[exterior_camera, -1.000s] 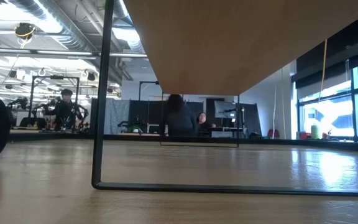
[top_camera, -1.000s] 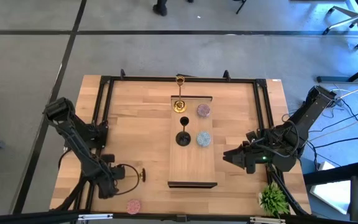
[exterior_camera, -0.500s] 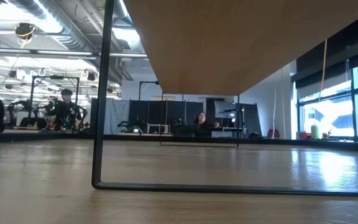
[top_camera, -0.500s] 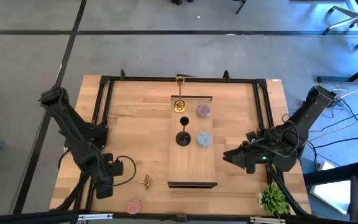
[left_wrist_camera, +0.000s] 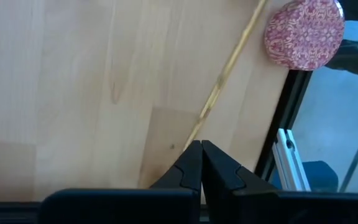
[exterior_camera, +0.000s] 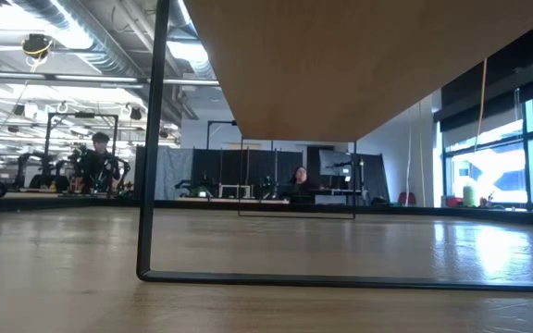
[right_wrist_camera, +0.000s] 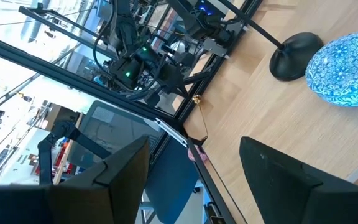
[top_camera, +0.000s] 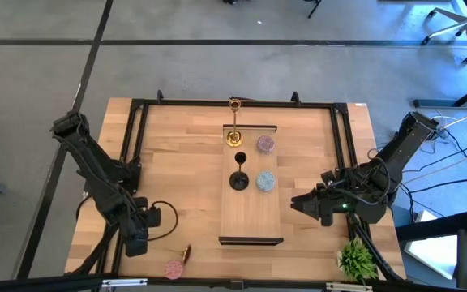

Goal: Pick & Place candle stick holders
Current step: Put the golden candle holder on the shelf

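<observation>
A gold candle stick holder (top_camera: pixel 183 254) lies on its side on the table near the front edge, beside the low pink holder (top_camera: pixel 173 268). In the left wrist view its thin gold stem (left_wrist_camera: pixel 229 68) runs past the pink holder (left_wrist_camera: pixel 303 32). My left gripper (top_camera: pixel 157 217) (left_wrist_camera: pixel 201 165) is shut and empty, farther from the table's near edge than the gold holder and apart from it. On the raised board (top_camera: pixel 251 219) stand a gold holder (top_camera: pixel 234 136), a mauve one (top_camera: pixel 265 144), a black one (top_camera: pixel 239 180) and a light-blue one (top_camera: pixel 265 182). My right gripper (top_camera: pixel 298 204) (right_wrist_camera: pixel 194 155) is open, right of the board.
A black metal frame (top_camera: pixel 140 104) runs along the table's left, far and right sides. A green plant (top_camera: pixel 355 259) stands at the front right corner. The low view shows the board's underside (exterior_camera: pixel 340 55), its black leg (exterior_camera: pixel 151 139), and people in the room behind.
My left gripper held the gold holder a second ago and no longer has it. The holder has dropped to the table and rolled toward the near edge, ending beside the pink holder. The gripper has drawn back a little toward the table's left edge.
</observation>
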